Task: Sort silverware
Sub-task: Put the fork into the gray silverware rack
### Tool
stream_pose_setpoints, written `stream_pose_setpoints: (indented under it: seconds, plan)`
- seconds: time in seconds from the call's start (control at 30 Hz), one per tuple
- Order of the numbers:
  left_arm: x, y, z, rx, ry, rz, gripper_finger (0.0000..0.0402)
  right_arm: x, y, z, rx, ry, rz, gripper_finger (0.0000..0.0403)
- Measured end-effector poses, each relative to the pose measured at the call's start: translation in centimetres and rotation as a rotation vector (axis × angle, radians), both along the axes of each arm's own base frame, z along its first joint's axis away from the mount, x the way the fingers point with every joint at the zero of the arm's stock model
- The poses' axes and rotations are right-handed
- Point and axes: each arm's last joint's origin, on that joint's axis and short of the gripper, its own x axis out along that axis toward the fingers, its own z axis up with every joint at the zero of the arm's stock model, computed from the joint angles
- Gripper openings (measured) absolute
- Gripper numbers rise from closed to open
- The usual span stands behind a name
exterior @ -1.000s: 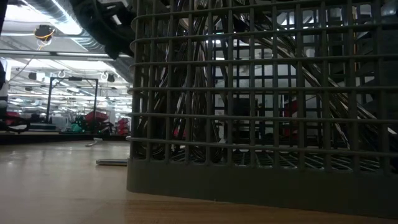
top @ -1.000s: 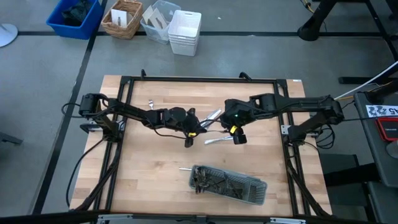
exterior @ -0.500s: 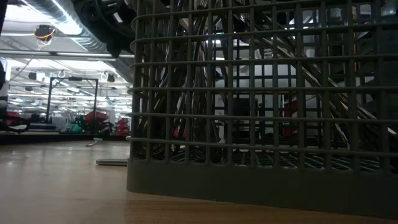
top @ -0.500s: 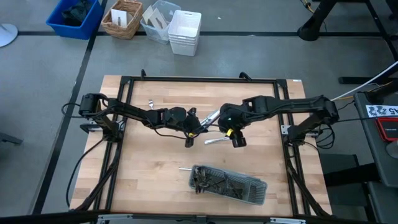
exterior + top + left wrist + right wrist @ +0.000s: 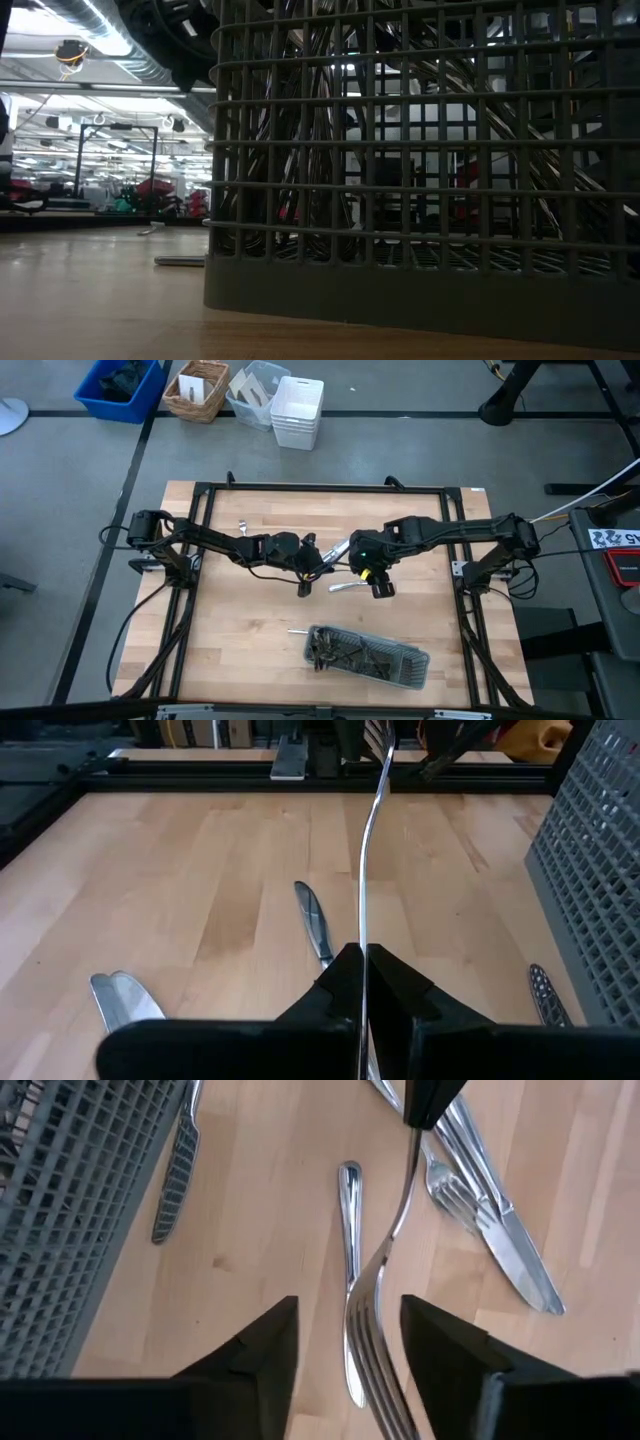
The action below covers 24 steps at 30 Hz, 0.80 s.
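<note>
At about 10 o'clock on the table (image 5: pixel 230 630) we see 1 stray utensil (image 5: pixel 242 523) lying alone, well apart from the rest. Near the centre, our left gripper (image 5: pixel 363 965) is pinched tight on the handle of a fork (image 5: pixel 368 840), holding it edge-up above the wood. More silverware (image 5: pixel 315 920) lies loose on the table beneath it. Just to the right, our right gripper (image 5: pixel 348 1342) stands spread wide with the fork's tines (image 5: pixel 372 1342) between its fingers, not yet touching them as far as we can tell. At 6 o'clock sits the grey mesh tray (image 5: pixel 415 670), already packed with pieces. We judge the fork light, stiff and slick, so it could twist in a loose pinch; the flat neck just behind the tines looks the safest place to take it.
</note>
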Motion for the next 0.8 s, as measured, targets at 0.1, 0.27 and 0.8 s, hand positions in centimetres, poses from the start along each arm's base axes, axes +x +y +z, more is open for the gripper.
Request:
stream_pose_setpoints:
  seconds: [0.1,0.27,0.8]
  plan:
    - [0.0,0.0,0.0,0.000,0.000,0.000,0.0002,-0.2,0.0,-0.1,-0.001,0.024,0.000,0.0142]
    - [0.0,0.0,0.0,0.000,-0.001,-0.001,0.0003,-0.2,0.0,-0.1,-0.002,0.020,0.000,0.0061]
    - [-0.9,0.0,1.7,-0.116,-0.012,0.048,0.0069,-0.7,0.8,0.1,-0.056,0.064,0.043,0.0010]
